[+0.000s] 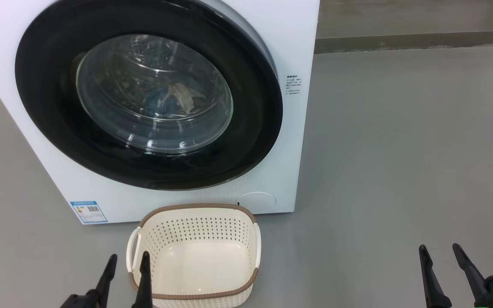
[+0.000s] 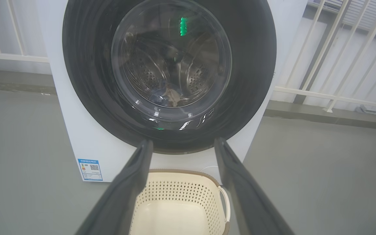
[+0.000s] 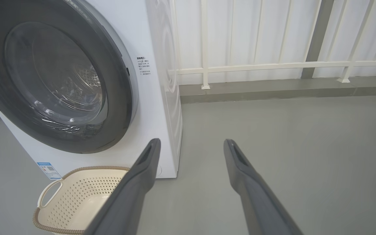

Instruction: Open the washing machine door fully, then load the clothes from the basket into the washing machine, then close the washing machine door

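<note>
The clothes (image 1: 178,100) are loaded, door (image 1: 58,128) is shut, basket (image 1: 197,206) is emptied, left hand (image 1: 129,255) and right hand (image 1: 439,247) are spread wide, empty.

Smooth grey floor (image 1: 400,149) all around — and behind it a white railing (image 3: 273,66) runs along, posts planted on a low kerb (image 3: 273,88).

The washing machine (image 1: 302,25) is cropped at top and left by the head view's edges, the basket (image 1: 199,231) partly hidden by a left-hand finger. Behind the glass of the washing machine door (image 1: 144,167) the clothes (image 1: 178,100) appear dim, their print indistinct. The blue label (image 1: 88,211) carries text too small to read.
</note>
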Robot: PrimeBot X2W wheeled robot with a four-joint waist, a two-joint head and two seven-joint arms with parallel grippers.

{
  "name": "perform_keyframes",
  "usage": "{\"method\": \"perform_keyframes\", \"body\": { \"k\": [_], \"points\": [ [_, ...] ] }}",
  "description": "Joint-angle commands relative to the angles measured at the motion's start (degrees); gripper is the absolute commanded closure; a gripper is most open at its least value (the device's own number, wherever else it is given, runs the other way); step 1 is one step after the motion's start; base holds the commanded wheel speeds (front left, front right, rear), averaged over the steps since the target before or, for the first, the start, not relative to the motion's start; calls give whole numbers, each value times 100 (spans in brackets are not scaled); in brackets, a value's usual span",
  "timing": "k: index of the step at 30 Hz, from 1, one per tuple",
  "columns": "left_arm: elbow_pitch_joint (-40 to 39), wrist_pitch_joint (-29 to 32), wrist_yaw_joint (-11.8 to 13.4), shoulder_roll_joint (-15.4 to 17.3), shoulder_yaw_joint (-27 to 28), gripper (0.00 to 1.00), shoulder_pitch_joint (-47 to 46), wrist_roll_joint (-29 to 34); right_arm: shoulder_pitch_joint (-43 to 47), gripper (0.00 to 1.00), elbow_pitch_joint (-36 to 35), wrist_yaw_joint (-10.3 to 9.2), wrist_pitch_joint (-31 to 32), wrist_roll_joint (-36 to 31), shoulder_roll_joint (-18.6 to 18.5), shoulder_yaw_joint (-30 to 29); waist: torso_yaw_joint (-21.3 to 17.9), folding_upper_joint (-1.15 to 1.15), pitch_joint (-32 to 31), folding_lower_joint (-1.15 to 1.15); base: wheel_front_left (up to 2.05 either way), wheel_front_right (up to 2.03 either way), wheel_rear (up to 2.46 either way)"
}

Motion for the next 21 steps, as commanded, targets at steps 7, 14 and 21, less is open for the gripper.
{"method": "perform_keyframes", "body": {
  "k": [7,14,21],
  "points": [
    [-170,-13,70,107,137,0,-105,-31,-88,0,-141,0,-15,102,-85,108,-20,0,6,0,0,0,0],
    [-167,-20,86,122,112,0,-102,-51,-82,0,-116,0,-25,115,-84,112,-24,0,0,0,0,0,0],
    [-162,-29,91,132,84,0,-118,-52,-99,0,-109,0,-31,132,-84,120,-19,0,12,0,0,0,0]
  ]
}}
